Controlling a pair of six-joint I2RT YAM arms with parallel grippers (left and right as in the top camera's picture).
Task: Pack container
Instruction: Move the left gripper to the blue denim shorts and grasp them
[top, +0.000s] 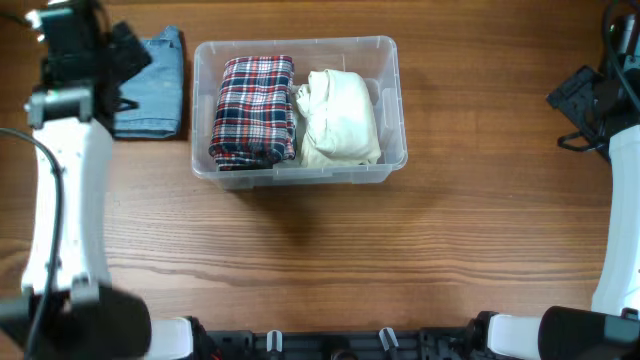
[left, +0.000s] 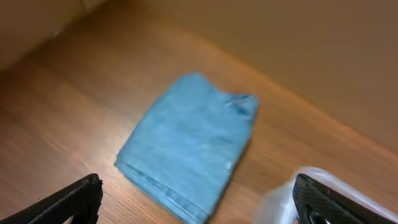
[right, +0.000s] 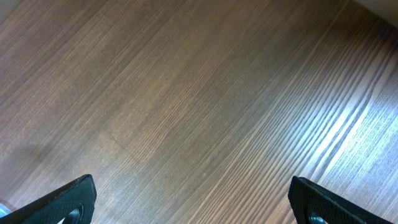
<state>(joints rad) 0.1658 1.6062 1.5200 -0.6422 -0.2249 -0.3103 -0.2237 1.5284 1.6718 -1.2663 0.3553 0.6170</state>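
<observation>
The clear plastic container (top: 390, 100) stands on the table at the upper middle. It holds a folded red plaid garment (top: 254, 110) on the left and a folded cream garment (top: 338, 118) on the right. A folded blue denim garment (top: 158, 85) lies on the table left of the container; it also shows in the left wrist view (left: 189, 144). My left gripper (left: 198, 202) is open and empty, above the denim garment's near edge, with a container corner (left: 280, 199) by its right finger. My right gripper (right: 193, 202) is open and empty over bare wood at the far right.
The wooden table (top: 320, 250) stretches in front of the container. The left arm (top: 65, 150) runs down the left side and the right arm (top: 620, 170) down the right edge.
</observation>
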